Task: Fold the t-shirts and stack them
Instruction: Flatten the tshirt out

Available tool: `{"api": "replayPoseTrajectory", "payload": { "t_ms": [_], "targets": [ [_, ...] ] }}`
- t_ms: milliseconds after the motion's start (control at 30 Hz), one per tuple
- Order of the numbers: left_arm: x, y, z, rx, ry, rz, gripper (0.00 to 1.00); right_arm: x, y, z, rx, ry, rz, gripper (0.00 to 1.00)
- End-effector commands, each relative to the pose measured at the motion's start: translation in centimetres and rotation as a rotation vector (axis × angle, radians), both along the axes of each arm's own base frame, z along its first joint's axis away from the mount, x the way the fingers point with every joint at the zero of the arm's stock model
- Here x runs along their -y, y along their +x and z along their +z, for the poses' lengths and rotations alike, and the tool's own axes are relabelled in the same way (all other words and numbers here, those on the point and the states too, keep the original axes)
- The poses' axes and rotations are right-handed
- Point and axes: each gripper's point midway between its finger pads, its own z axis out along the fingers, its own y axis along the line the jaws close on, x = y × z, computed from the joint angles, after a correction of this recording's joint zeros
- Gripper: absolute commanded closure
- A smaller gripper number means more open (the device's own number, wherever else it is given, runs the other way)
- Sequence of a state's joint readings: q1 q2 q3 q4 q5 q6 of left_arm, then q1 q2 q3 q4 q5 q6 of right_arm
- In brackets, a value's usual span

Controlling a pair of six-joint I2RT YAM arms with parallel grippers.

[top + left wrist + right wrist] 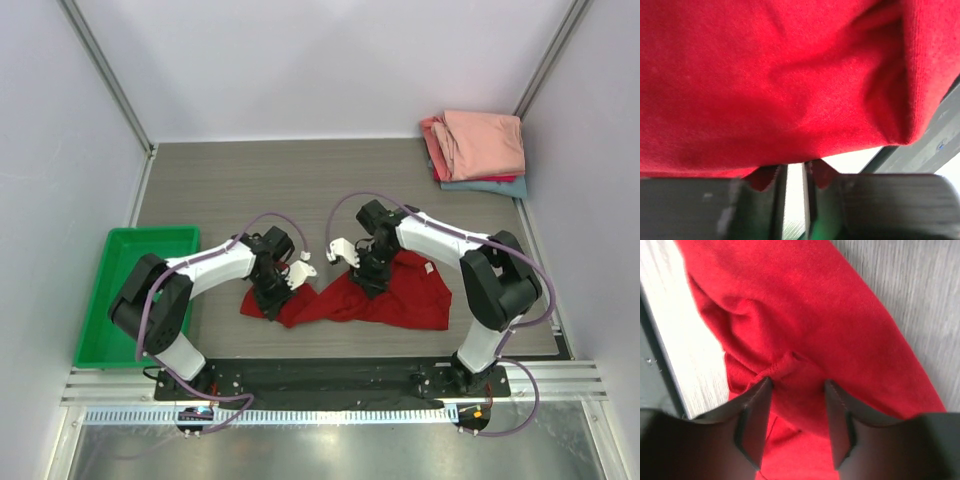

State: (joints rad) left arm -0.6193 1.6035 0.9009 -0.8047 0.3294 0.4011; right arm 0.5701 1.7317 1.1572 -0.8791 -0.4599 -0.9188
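Although a stack of folded shirts (480,145) already sits at the far right corner of the table (250,180), the overhead view shows the red shirt (400,300) lying rumpled near the front edge between the two arms, so I judge the step in hand to be taking hold of it to spread it flat before any fold. The left gripper (270,292) is down on the shirt's left end and the right gripper (367,275) on its middle, with a green tray (150,236) off to the left, apart from the cloth. A small white tag (428,266) shows toward the shirt's right side, too small to read. From the left wrist, the left gripper (795,167) has its jaws drawn almost together with only a thin slit between them, and red cloth bunches right at the tips; whether a layer is really nipped I cannot tell. From the right wrist, the right gripper (797,385) stands about half open astride a puckered seam of the shirt, holding nothing. The next move probably calls for the right jaws to close on that ridge, then for both arms to lift and draw apart so the cloth opens out, catching an edge, not a thick wad. No writing or brand shows in either wrist view
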Motion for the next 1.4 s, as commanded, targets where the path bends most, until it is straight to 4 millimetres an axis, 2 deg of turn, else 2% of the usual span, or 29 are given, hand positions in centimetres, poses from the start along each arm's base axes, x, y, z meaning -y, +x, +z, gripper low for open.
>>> {"api": "replayPoseTrajectory", "payload": {
  "t_ms": [0,33,100,167,233,300,367,400,433,467,500,533,600,633,667,700,733,767,800,833,900,933,967,1000,1067,1133,1300,1367],
  "targets": [
    [0.4,0.6,-0.8,0.023,-0.012,-0.011,0.85,-0.3,1.6,-0.4,0.079,0.0,0.012,0.55],
    [0.2,0.6,-0.8,0.025,-0.009,-0.014,0.91,-0.3,1.8,-0.4,0.089,-0.002,-0.004,0.66],
    [0.2,0.7,-0.8,0.032,-0.014,-0.012,0.96,-0.4,2.7,0.3,0.146,0.006,-0.02,0.86],
    [0.1,0.9,-0.4,0.042,-0.022,-0.004,1.0,-0.6,3.5,1.5,0.197,0.023,-0.039,0.99],
    [0.0,1.7,0.2,0.068,-0.021,-0.007,1.0,-0.8,4.7,4.5,0.287,0.056,-0.057,0.99],
    [-0.6,3.0,1.7,0.109,-0.023,0.003,1.0,-0.9,5.7,7.4,0.37,0.086,-0.071,0.99],
    [-0.3,7.1,6.0,0.219,-0.074,0.037,1.0,-1.2,7.9,13.7,0.553,0.148,-0.082,0.99],
    [-1.2,7.1,6.0,0.204,-0.063,0.053,1.0,-0.8,8.2,14.5,0.587,0.147,-0.085,0.99],
    [-0.8,9.6,8.8,0.281,-0.097,0.064,1.0,-1.1,9.2,17.3,0.663,0.176,-0.095,0.99],
    [-1.6,10.9,10.2,0.313,-0.1,0.092,1.0,-0.6,10.4,19.7,0.747,0.181,-0.127,0.99],
    [-1.7,12.4,11.6,0.36,-0.104,0.098,1.0,-0.4,11.2,21.2,0.795,0.188,-0.141,0.99],
    [-1.5,14.8,14.7,0.461,-0.126,0.088,1.0,-0.5,12.2,23.9,0.858,0.213,-0.162,0.99],
    [-2.2,17.5,16.8,0.527,-0.122,0.117,1.0,0.2,14.3,26.6,0.947,0.217,-0.222,0.99],
    [-1.9,19.5,19.7,0.602,-0.153,0.125,1.0,0.3,15.1,29.1,1.002,0.243,-0.252,0.99],
    [-2.4,20.3,20.4,0.605,-0.147,0.138,1.0,0.5,15.7,30.3,1.037,0.252,-0.266,0.99],
    [-2.3,21.9,23.0,0.667,-0.162,0.147,1.0,1.0,16.5,31.0,1.065,0.238,-0.286,0.99],
    [-2.4,23.1,22.3,0.645,-0.147,0.154,1.0,1.2,16.7,32.6,1.111,0.238,-0.28,0.99],
    [-3.1,23.8,22.6,0.645,-0.132,0.173,1.0,1.3,16.7,33.0,1.127,0.232,-0.274,0.99],
    [-3.4,25.0,24.0,0.689,-0.131,0.187,1.0,1.6,16.2,33.9,1.15,0.24,-0.265,0.99],
    [-3.4,26.0,23.1,0.672,-0.113,0.184,1.0,1.8,15.5,33.8,1.147,0.244,-0.25,0.99],
    [-4.0,27.5,23.2,0.699,-0.096,0.188,1.0,2.0,13.6,32.8,1.093,0.249,-0.216,0.99],
    [-4.3,28.2,23.0,0.712,-0.078,0.19,1.0,2.1,11.8,32.5,1.067,0.267,-0.191,0.99],
    [-4.6,28.9,21.9,0.695,-0.062,0.194,1.0,2.5,10.5,31.3,1.017,0.252,-0.191,0.99],
    [-4.7,29.6,22.6,0.719,-0.065,0.197,1.0,2.7,9.5,30.7,0.994,0.248,-0.188,0.99],
    [-5.1,30.7,22.0,0.711,-0.059,0.214,1.0,3.7,6.9,29.5,0.941,0.239,-0.181,0.99],
    [-5.0,31.3,23.3,0.734,-0.082,0.226,1.0,4.6,5.1,28.9,0.92,0.232,-0.174,0.99],
    [-3.6,31.6,24.7,0.752,-0.149,0.224,1.0,6.2,3.7,27.1,0.908,0.176,-0.172,0.99],
    [-2.7,32.0,24.2,0.753,-0.166,0.21,1.0,6.4,3.6,25.3,0.881,0.151,-0.165,0.99]
  ]
}}
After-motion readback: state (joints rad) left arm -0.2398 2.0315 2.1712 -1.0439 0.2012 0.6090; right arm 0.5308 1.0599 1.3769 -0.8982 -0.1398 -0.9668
